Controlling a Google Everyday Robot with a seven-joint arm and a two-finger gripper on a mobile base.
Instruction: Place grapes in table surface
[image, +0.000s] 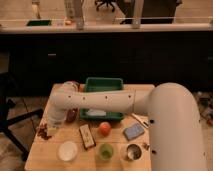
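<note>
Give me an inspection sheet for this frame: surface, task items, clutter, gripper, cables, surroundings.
Surface: light tan wooden plank tabletop, crowded towards the front.
Job's things: small bunch of dark reddish-purple grapes at the table's left edge, at the gripper; whether it rests on the wood cannot be told.
Clutter: green rectangular tray holding something white; round orange fruit; dark bar-shaped packet; white round bowl; green cup; metal cup; blue flat packet; dark red bowl behind the arm.
Gripper: two-finger gripper low at the left edge, at the grapes.
Cables: nothing seen.
Surroundings: dark cabinet front behind; black chair base to the left.
</note>
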